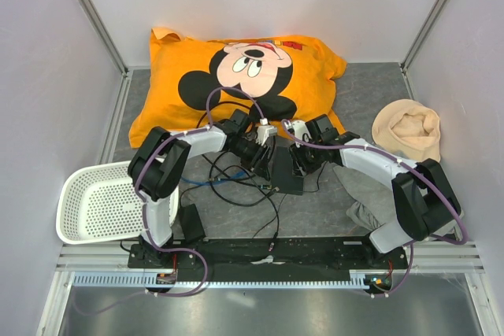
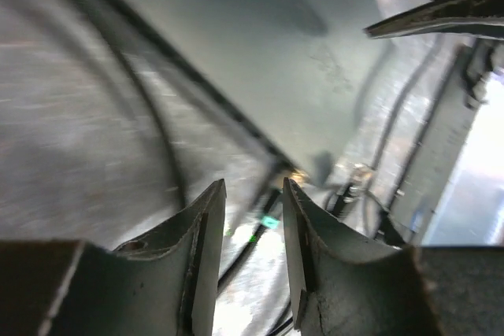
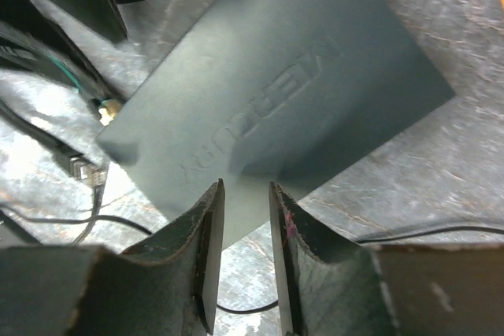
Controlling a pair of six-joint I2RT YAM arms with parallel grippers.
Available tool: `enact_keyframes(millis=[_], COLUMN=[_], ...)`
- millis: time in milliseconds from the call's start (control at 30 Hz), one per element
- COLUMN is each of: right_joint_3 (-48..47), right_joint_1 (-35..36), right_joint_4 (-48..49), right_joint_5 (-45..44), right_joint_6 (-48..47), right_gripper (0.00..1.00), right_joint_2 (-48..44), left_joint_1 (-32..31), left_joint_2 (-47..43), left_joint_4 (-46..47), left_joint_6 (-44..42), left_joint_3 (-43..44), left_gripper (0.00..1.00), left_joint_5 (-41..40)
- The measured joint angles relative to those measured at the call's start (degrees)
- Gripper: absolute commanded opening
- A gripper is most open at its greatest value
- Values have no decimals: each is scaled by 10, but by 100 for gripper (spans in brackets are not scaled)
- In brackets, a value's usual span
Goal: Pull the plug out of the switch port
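Note:
The flat matte-black box (image 3: 276, 92) with raised lettering lies on the grey mat, and in the top view (image 1: 286, 172) it sits between the two arms. A gold-tipped plug (image 3: 106, 108) on a black cable sits at the box's left corner, and in the blurred left wrist view it shows as a glint (image 2: 298, 171) at the box edge (image 2: 236, 53). My left gripper (image 2: 253, 194) is open and empty just short of that corner, with a black cable (image 2: 252, 245) running beyond its fingers. My right gripper (image 3: 246, 194) is open and empty above the box's right edge.
A loose clear network plug (image 3: 83, 167) lies on the mat left of the box among tangled black cables (image 1: 236, 182). An orange Mickey Mouse pillow (image 1: 236, 68) lies behind. There is a white basket (image 1: 94, 202) at left, a beige hat (image 1: 405, 127) and grey cloth (image 1: 364, 194) at right, and a small black brick (image 1: 191, 222).

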State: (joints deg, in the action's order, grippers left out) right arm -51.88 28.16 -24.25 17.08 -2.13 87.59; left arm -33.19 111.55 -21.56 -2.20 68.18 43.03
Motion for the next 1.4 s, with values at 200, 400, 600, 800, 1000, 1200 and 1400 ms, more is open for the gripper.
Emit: enact_keyframes(millis=[200,400,600,800,1000,1200,1400], right_joint_3=[0,3,7,7,6,6,6], right_joint_1=[0,1,2,12,23,24,28], right_joint_4=[-3,-3,-6,-7,-2,0,5], right_joint_5=[42,52,52,51,50,49,47], right_joint_6=[-4,-7,-9,-14,-20,-21,-22], right_gripper=[41,41,41,41,41,41,41], right_joint_2=[0,0,3,12,14,14,16], left_joint_1=[-3,-3,-3,-8,-14,-16,-18], left_joint_2=[19,19,23,23,23,28,32], left_joint_4=[1,8,7,6,4,-12,-15], left_joint_6=[0,0,-5,-8,-14,-30,-38], left_joint_3=[-12,-20,-21,-22,-21,-10,-6], left_gripper=[43,43,43,42,41,33,13], left_joint_5=[47,58,68,67,61,59,58])
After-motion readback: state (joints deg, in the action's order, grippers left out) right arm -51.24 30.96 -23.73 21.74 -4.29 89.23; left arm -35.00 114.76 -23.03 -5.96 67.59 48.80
